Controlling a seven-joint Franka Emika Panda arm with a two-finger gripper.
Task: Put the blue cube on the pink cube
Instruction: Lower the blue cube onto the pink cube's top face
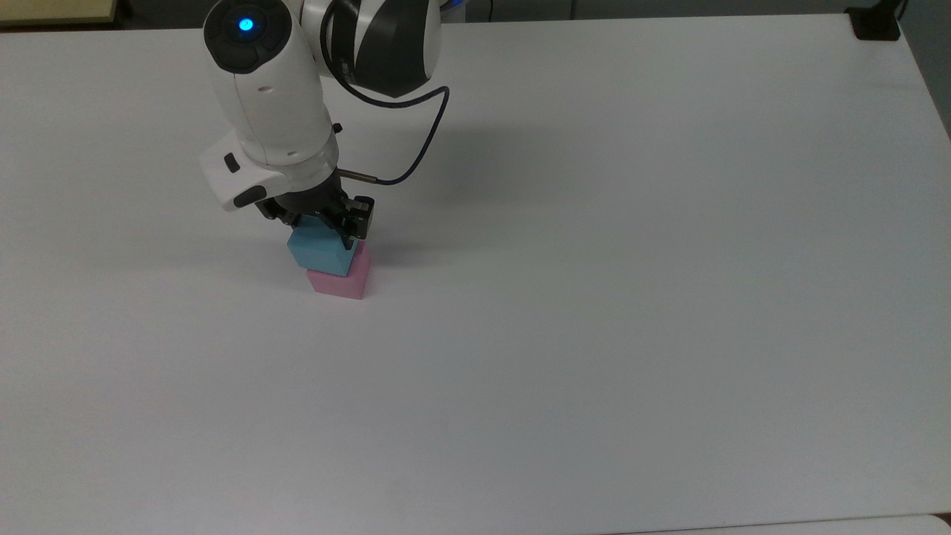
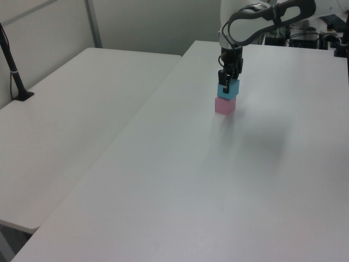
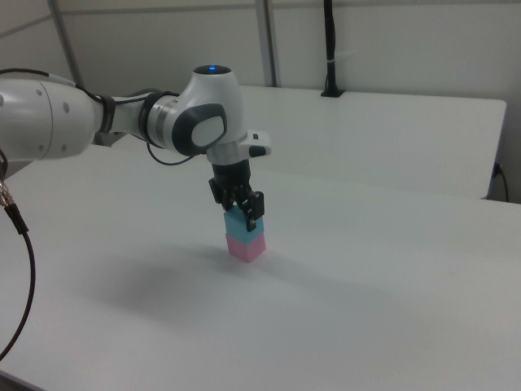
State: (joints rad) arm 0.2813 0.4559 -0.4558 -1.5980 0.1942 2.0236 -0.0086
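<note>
In the upper left of the top view, the gripper (image 1: 321, 223) grips the blue cube (image 1: 320, 253) from above, directly beneath its fingers and resting on the pink cube (image 1: 341, 281) on the white table (image 1: 594, 297), so release comes next.
</note>
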